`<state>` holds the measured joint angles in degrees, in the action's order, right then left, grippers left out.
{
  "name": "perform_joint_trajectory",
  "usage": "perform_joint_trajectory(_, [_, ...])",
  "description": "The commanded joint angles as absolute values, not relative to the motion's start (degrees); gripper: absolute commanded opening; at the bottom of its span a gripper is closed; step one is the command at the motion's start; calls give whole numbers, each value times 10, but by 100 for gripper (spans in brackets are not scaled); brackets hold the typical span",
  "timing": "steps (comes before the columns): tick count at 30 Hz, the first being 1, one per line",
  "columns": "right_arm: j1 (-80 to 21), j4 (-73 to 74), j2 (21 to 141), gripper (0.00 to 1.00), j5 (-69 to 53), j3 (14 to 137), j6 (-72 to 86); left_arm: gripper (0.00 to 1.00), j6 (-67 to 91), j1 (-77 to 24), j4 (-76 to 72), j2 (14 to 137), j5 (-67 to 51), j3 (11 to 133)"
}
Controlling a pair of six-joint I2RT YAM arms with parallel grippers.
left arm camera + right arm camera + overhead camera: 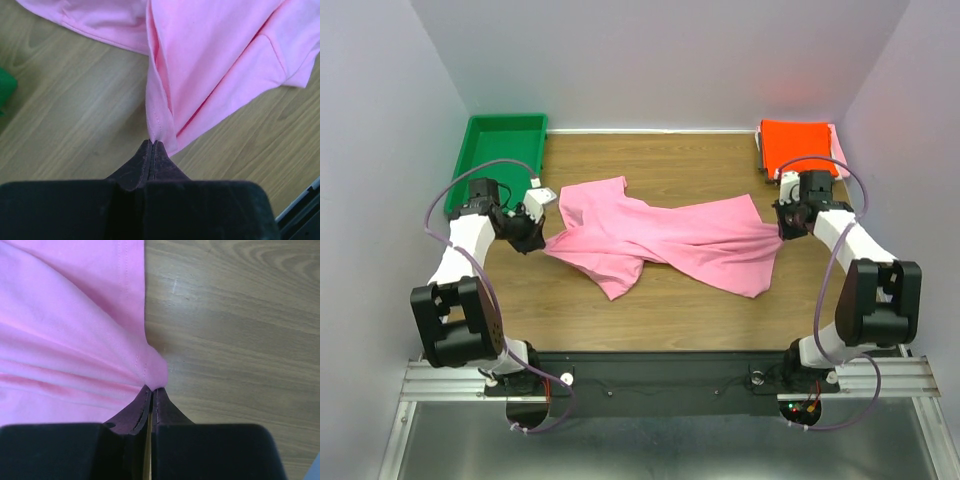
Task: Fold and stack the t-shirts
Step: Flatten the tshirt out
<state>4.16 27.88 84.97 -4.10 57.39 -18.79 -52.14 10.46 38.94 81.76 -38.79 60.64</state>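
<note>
The pink t-shirt lies rumpled across the middle of the table, between my two arms. My left jaws are clamped on its left hemmed corner, and my right jaws are clamped on its right edge.

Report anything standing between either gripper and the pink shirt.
Nothing visible does. The left gripper is shut on the pink shirt's left edge and the right gripper on its right edge, cloth pinched directly between the fingers. The green tray and orange shirt lie apart at the far corners.
</note>
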Motion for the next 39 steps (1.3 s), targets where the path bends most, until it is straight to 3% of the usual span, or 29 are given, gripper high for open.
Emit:
perform_joint_trajectory(1, [47,272,908,1,-58,634,-189,0,-575,102,379,823,-375,565])
perform_joint_trajectory(5, [47,272,970,0,-79,683,-173,0,-606,105,363,839,-316,528])
perform_joint_trajectory(6, [47,273,989,5,-89,688,-171,0,-611,105,362,840,-308,524])
perform_joint_trajectory(7, [47,279,993,11,-93,697,-170,0,-614,106,364,845,-304,520])
perform_joint_trajectory(8, [47,301,994,31,-107,709,-177,0,-613,106,367,847,-302,521])
perform_joint_trajectory(9, [47,312,990,41,-115,712,-184,1,-611,106,371,850,-305,523])
perform_joint_trajectory(10, [47,322,981,48,-122,709,-190,5,-607,106,375,849,-308,526])
perform_joint_trajectory(11, [47,330,949,59,-128,696,-208,17,-601,105,381,848,-318,533])
perform_joint_trajectory(12, [47,349,927,63,-140,688,-220,22,-598,105,385,844,-324,536])
perform_joint_trajectory(17, [47,446,823,64,-186,653,-304,38,-594,106,408,843,-347,560])
perform_joint_trajectory(25, [-30,493,789,39,-222,574,-320,41,-545,108,407,858,-398,606])
perform_joint_trajectory(28, [-78,476,793,41,-205,540,-306,44,-530,108,406,862,-403,623])
perform_joint_trajectory(33, [-136,453,815,53,-172,516,-302,48,-485,108,366,863,-374,628])
perform_joint_trajectory(39, [-190,424,854,57,-114,480,-302,49,-453,100,315,880,-345,630])
